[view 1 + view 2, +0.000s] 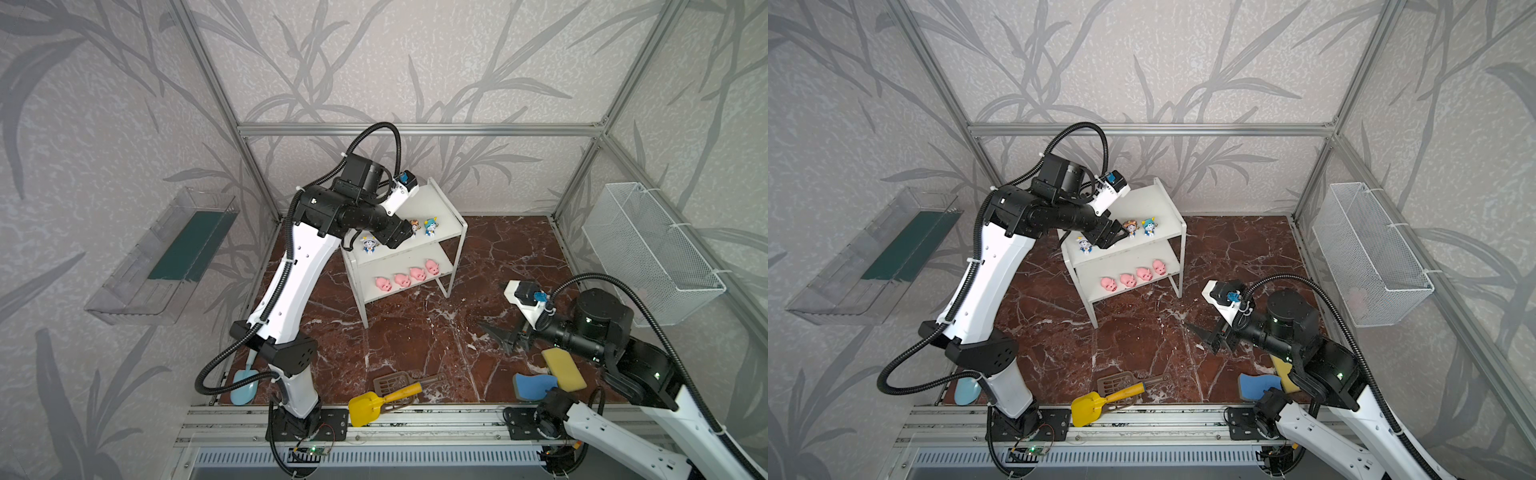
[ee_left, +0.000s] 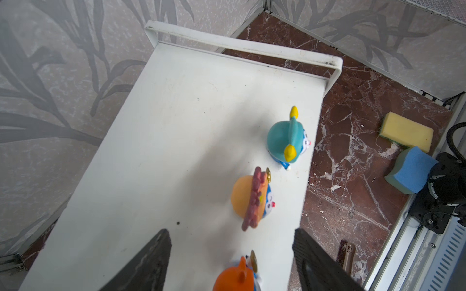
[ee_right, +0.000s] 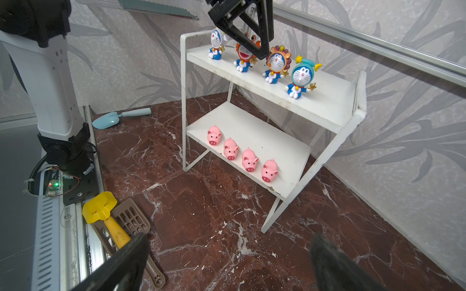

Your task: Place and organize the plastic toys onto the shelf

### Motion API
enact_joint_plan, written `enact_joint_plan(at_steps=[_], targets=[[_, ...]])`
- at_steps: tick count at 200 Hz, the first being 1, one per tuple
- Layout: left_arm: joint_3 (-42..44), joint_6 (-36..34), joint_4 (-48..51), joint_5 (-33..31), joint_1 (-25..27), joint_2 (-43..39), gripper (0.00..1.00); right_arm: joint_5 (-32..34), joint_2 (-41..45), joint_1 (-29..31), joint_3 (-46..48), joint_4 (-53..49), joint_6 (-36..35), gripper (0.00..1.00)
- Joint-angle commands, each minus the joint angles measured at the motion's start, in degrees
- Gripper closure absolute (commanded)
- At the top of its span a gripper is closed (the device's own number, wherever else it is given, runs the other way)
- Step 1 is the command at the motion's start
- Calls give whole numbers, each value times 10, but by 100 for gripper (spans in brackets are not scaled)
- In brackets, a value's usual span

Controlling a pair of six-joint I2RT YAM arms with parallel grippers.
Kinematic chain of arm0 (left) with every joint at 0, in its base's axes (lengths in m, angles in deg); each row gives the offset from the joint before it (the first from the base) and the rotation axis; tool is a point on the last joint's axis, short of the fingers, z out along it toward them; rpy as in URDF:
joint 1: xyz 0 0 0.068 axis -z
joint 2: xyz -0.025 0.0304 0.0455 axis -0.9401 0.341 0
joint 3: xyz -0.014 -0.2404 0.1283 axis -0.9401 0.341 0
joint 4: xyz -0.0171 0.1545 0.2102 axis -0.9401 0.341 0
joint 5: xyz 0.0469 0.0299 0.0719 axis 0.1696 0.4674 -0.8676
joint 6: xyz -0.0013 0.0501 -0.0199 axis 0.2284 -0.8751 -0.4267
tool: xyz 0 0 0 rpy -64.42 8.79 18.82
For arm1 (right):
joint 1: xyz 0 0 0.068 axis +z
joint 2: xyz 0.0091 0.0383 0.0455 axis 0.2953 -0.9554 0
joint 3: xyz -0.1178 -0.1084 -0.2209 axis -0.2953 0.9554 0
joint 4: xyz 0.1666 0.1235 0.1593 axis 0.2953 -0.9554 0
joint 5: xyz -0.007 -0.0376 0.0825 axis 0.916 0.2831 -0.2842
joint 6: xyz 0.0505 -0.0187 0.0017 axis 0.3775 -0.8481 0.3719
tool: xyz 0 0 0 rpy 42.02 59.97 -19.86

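My left pincer is fairly wide open and empty, orange figurine standing loose between its jaws, bottom of frame.

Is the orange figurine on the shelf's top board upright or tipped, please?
Upright: the right wrist view shows the orange figurine head up, feet on the shelf.

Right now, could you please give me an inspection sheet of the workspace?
Surface: brown marbled table, nothing spilled seen.
Job's things: four pink pigs in a row on the shelf's lower board; four figurines standing on its upper board.
Clutter: yellow scoop lying on brown scoop, blue trowel, blue sponge, yellow sponge.
Hands: left hand open, astride the orange figurine; right hand open, empty.
Cables: black conduit along each arm, clear of toys.
Surroundings: wire basket and clear tray on the walls.
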Motion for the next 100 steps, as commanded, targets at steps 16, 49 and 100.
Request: enact_joint_plan(at_steps=[16, 49, 100], targets=[[-32, -19, 19, 14, 6, 16, 29, 5, 8, 1, 4, 12, -2, 1], [-39, -20, 22, 19, 10, 27, 37, 5, 7, 1, 3, 12, -2, 1], [-38, -22, 23, 24, 14, 33, 48, 4, 9, -1, 3, 13, -2, 1]])
